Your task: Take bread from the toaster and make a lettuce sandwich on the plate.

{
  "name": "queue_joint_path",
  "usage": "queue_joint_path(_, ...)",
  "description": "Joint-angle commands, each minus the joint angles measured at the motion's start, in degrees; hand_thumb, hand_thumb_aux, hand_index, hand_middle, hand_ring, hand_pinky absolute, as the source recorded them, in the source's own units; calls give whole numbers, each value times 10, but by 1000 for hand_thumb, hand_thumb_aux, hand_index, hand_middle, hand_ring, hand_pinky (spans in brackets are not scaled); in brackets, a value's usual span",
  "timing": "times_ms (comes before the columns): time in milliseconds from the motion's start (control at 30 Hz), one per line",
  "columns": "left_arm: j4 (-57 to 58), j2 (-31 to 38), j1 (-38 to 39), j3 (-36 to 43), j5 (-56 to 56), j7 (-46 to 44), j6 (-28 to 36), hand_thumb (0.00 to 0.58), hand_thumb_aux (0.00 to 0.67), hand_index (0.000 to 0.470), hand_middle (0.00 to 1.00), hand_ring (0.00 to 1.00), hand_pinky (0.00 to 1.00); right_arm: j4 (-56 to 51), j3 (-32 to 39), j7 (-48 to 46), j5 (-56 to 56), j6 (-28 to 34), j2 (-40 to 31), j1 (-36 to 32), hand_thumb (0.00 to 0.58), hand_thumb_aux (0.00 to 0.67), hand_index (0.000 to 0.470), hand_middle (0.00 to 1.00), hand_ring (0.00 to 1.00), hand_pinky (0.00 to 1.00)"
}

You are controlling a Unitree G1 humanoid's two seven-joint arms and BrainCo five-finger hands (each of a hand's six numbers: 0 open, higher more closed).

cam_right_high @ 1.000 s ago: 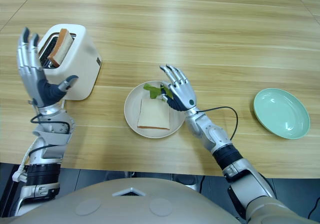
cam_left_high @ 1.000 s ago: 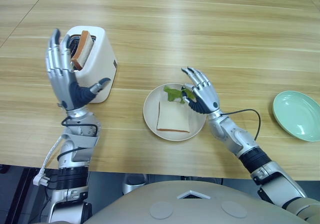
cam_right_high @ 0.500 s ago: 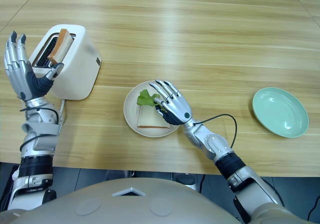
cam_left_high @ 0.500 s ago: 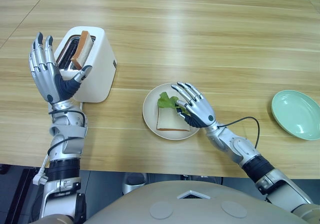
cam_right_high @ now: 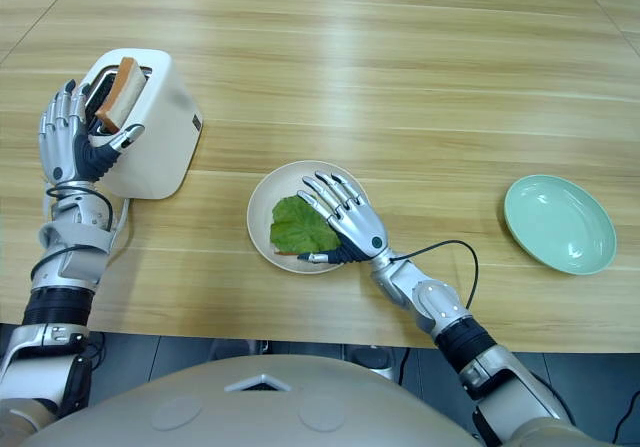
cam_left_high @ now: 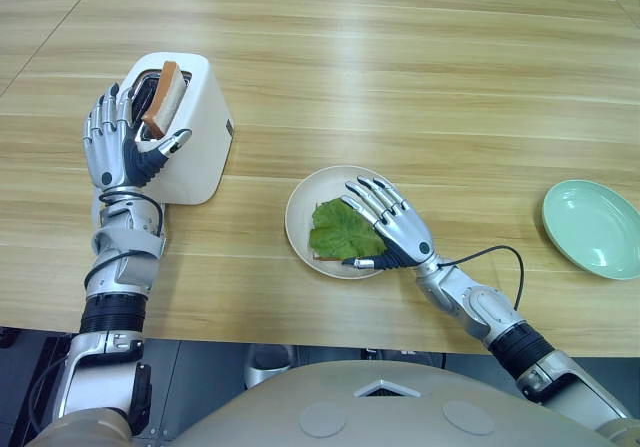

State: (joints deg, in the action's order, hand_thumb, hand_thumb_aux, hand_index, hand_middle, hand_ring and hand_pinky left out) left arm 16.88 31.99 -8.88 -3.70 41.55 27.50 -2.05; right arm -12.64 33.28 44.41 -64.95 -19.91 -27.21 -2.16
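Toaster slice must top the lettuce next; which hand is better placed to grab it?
Left. The left hand is at the toaster, beside its slice; the right hand lies over the lettuce.

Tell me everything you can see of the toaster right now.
The toaster is a cream, smooth-sided box with rounded corners, upright on the wooden table at the robot's left. One bread slice stands tilted out of a top slot; the other slot looks empty. The left hand sits against its left side.

Left hand (cam_left_high: 118, 149) raised upright, fingers loosely spread, thumb out. Right hand (cam_left_high: 388, 227) low, palm down, fingers extended flat.
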Motion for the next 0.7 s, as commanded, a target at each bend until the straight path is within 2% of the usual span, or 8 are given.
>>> queue_joint_path(33, 26, 12, -15, 7, -6, -13, 11, 0, 0, 0, 0, 0, 0, 6, 0, -4, -4, 8, -4, 8, 0, 0, 0, 0, 0, 0)
queue_joint_path(233, 41, 25, -28, 8, -21, -22, 10, 5, 3, 2, 0, 0, 0, 18, -1, -1, -3, 11, -8, 26, 0, 0, 0, 0, 0, 0)
queue_joint_path(267, 43, 27, -30, 10, -22, -26, 9, 536, 486, 334, 0, 0, 0, 23, -3, -1, -2, 11, -9, 30, 0, 0, 0, 0, 0, 0)
queue_joint_path(300, 45, 29, -32, 13, -23, -30, 8, 580, 670, 460, 0, 0, 0, 28, -4, -1, -2, 12, -10, 34, 0, 0, 0, 0, 0, 0)
queue_joint_path(433, 51, 29, -38, 20, -30, -44, 5, 580, 670, 460, 118, 118, 118, 49, -10, 3, 3, 11, -13, 49, 0, 0, 0, 0, 0, 0)
queue_joint_path(533, 59, 28, -41, 28, -34, -51, 3, 580, 670, 460, 490, 490, 490, 67, -19, 5, 7, 13, -16, 62, 0, 0, 0, 0, 0, 0)
queue_joint_path(567, 58, 28, -40, 29, -33, -52, 3, 580, 670, 460, 698, 698, 698, 74, -24, 7, 9, 13, -18, 67, 0, 0, 0, 0, 0, 0)
queue_joint_path(700, 59, 30, -42, 33, -33, -51, 0, 580, 670, 460, 820, 820, 820, 85, -34, 11, 10, 14, -16, 76, 0, 0, 0, 0, 0, 0)
